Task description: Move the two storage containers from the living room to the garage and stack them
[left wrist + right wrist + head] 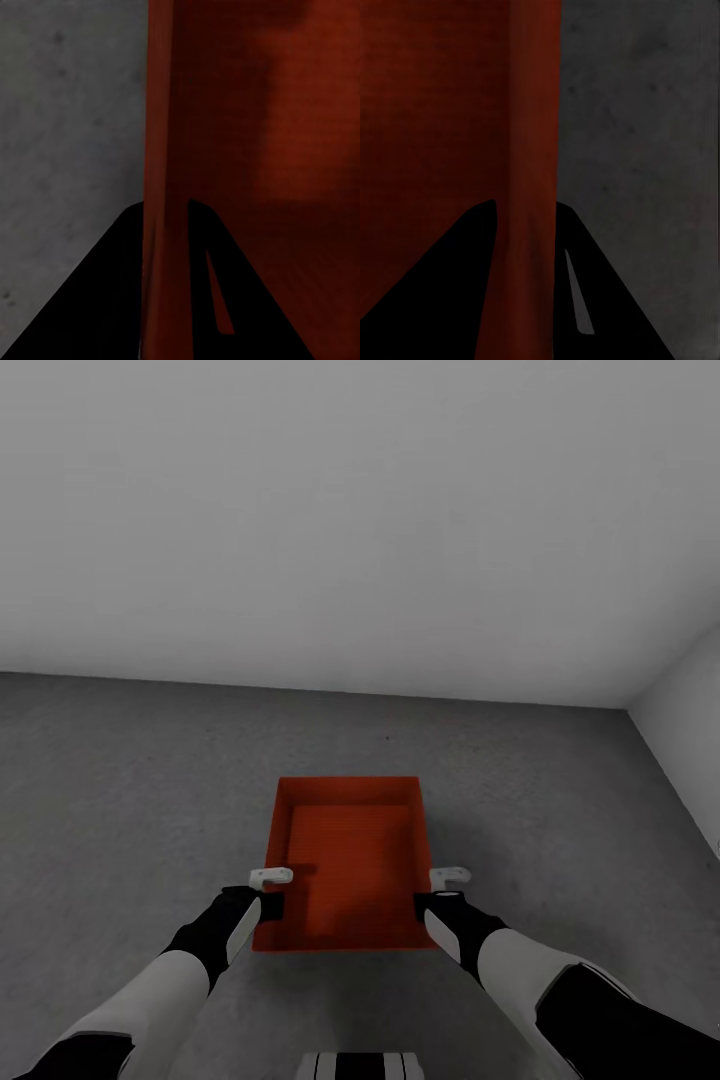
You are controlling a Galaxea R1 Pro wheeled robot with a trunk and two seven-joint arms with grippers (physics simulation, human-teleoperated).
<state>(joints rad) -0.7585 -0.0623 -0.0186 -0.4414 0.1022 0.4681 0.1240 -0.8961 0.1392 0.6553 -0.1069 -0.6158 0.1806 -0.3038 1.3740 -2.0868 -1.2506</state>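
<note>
bin (350,860): orange-red, lower centre of the head view, over the grey floor (120,780)
left gripper (268,895): clamped on the bin's left wall, one finger either side
right gripper (432,897): clamped on the right wall likewise
wall (360,510): plain grey-white, upper frame

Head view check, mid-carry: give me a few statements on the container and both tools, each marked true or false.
1. Each tool straddles a side wall of the storage container: left tool, right tool. True.
2. The container holds a second bin inside. False: its inside shows only its own ribbed bottom.
3. The surface below is grey concrete floor. True.
4. The container sits on a wood-plank floor beside a sofa. False: bare grey wall and concrete surround it.
5. The left tool grips the far wall. False: it is on the left side wall, near the robot.
</note>
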